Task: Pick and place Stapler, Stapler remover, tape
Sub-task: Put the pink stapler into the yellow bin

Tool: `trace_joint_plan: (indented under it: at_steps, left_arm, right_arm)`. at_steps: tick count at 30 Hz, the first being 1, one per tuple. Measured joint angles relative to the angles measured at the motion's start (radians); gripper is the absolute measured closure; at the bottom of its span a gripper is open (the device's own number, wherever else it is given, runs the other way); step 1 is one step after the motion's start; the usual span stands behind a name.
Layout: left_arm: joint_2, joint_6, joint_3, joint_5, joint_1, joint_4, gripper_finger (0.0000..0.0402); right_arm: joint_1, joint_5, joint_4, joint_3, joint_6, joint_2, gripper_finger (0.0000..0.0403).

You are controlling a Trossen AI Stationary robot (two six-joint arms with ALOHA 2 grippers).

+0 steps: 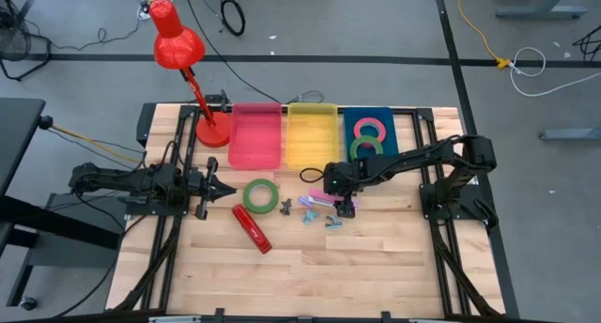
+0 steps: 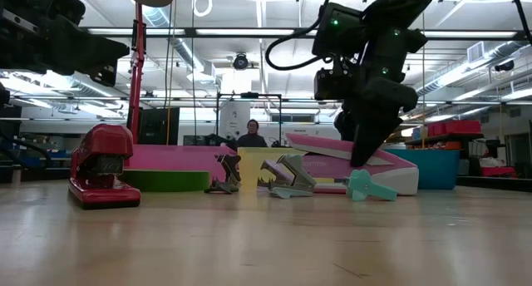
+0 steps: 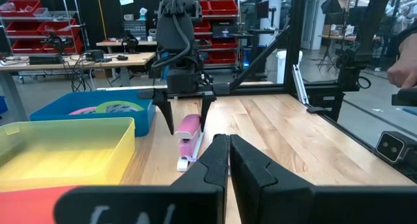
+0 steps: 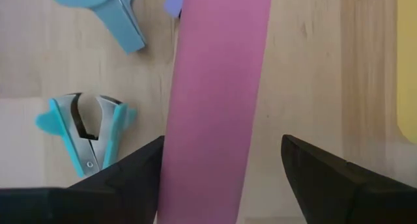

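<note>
Pale wooden table (image 1: 376,267): right gripper (image 1: 346,207), jaws wide, straddles the long pink-topped stapler (image 4: 218,100) at centre frame. Its length runs through the jaw gap, square to the way the jaws close. Left gripper (image 1: 228,189), pinched shut, waits centre-left.

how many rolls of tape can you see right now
3: one green tape ring lies on the table beside the red stapler; a red-pink ring and another green ring lie in the blue bin.

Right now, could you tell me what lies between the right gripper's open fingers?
The pink stapler lies there, in the right wrist view; the right gripper straddles it.
</note>
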Motion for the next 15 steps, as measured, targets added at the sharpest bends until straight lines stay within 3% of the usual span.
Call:
trace_joint_plan:
  at_steps: [7,15]
  left_arm:
    - [0.000,0.000,0.000,0.000,0.000,0.000,0.0381]
    - [0.000,0.000,0.000,0.000,0.000,0.000,0.0381]
  right_arm:
    - [0.000,-0.001,0.003,0.000,0.000,0.000,0.0146]
    - [0.000,-0.009,0.003,0.000,-0.004,0.000,0.0234]
